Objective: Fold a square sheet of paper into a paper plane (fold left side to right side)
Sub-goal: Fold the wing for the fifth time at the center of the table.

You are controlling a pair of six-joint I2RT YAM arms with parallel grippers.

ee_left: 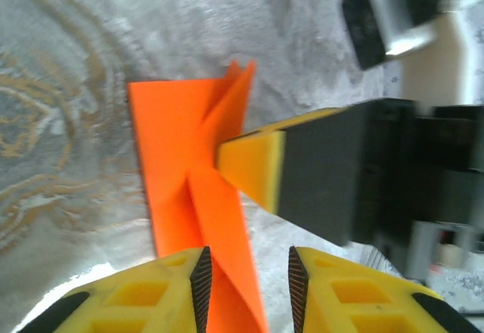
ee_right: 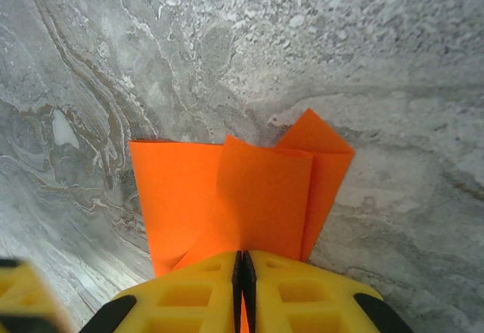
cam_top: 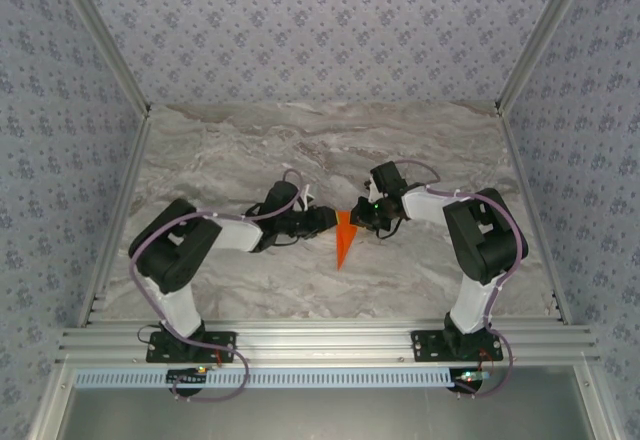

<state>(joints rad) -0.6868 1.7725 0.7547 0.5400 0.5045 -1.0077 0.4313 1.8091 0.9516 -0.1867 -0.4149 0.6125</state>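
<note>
Jaws of the right gripper (ee_right: pixel 242 263) are pressed together on an upright fold of the paper plane (ee_right: pixel 227 189); jaws of the left gripper (ee_left: pixel 246 276) stand partly apart, with nothing between the pads. Marble table (cam_top: pixel 250 150): bears the scene. Left arm (cam_top: pixel 180 245) reaches the plane from 9 o'clock, right arm (cam_top: pixel 485 235) from 2 o'clock. Paper plane: orange dart near the table's centre, broad end at 12 o'clock, tip at 6 o'clock.
</note>
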